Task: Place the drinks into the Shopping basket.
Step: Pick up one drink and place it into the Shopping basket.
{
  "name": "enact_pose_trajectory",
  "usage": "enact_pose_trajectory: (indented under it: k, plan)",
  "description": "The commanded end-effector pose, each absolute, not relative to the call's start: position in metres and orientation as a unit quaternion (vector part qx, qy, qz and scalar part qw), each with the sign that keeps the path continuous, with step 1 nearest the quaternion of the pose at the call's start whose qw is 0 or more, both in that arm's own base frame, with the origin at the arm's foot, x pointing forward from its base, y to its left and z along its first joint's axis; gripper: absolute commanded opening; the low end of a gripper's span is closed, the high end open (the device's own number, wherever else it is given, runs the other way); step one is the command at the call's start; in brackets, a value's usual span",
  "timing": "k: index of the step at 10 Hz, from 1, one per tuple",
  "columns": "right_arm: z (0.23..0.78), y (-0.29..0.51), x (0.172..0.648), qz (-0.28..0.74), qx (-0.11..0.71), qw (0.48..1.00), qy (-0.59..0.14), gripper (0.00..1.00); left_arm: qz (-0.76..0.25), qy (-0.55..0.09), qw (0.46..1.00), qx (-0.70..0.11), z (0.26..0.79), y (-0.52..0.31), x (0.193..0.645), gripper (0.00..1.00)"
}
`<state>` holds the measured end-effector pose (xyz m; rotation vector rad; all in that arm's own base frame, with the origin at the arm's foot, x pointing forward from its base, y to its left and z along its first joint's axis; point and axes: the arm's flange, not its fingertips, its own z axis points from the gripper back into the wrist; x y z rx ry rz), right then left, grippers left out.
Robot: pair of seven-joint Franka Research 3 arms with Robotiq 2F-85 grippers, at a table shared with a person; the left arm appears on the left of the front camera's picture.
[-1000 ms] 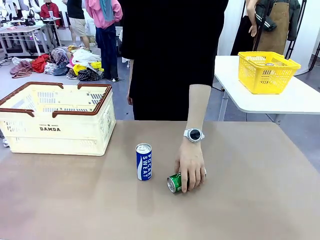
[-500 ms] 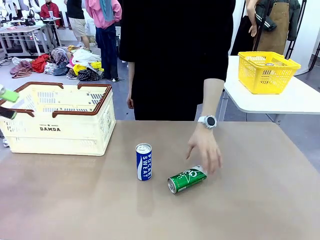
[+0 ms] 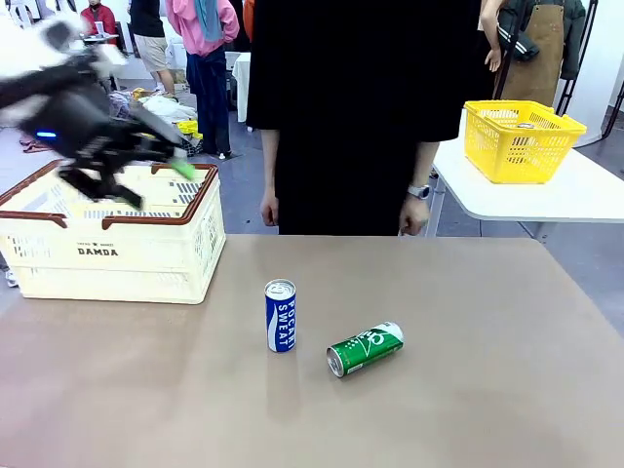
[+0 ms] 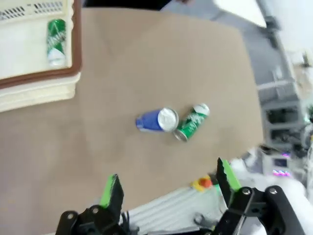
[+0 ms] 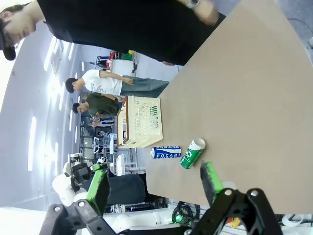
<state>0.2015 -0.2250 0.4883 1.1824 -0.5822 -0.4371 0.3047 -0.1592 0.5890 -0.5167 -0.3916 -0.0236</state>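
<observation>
Two slim metal drinks sit mid-frame on the tan worktop (image 3: 487, 390): the blue can (image 3: 280, 315) upright, the green can (image 3: 365, 349) on its side nearby. At upper left the left hand (image 3: 146, 182), spread and empty, hangs above the cream slotted plastic basket (image 3: 107, 249). Clipped off-centre, the green can would likely roll, and the blue can could topple.

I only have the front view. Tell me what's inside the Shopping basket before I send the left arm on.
Observer: The left wrist view looks down into the Shopping basket. One green can lies on its floor.
Operator: Give me the left gripper's state; it's a blur here.
Observer: The left gripper is open, with nothing held.
Operator: Now the right one.
Observer: The right gripper is open and empty.
</observation>
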Motion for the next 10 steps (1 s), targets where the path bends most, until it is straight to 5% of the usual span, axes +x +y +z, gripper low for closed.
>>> enact_pose_trajectory:
  k: [1, 5, 10]
  plan:
    - [0.49, -0.226, 0.204, -0.19, 0.551, 0.762, -0.283, 1.0, 0.024, -0.168, 0.978, -0.119, 0.578, -0.225, 0.334, 1.0]
    - [0.49, -0.226, 0.204, -0.19, 0.551, 0.762, -0.283, 1.0, -0.055, -0.135, 0.989, 0.002, 0.509, -0.382, 0.359, 1.0]
    - [0.49, -0.226, 0.204, -0.19, 0.551, 0.762, -0.283, 1.0, -0.055, -0.121, 0.99, 0.04, 0.456, -0.396, 0.375, 1.0]
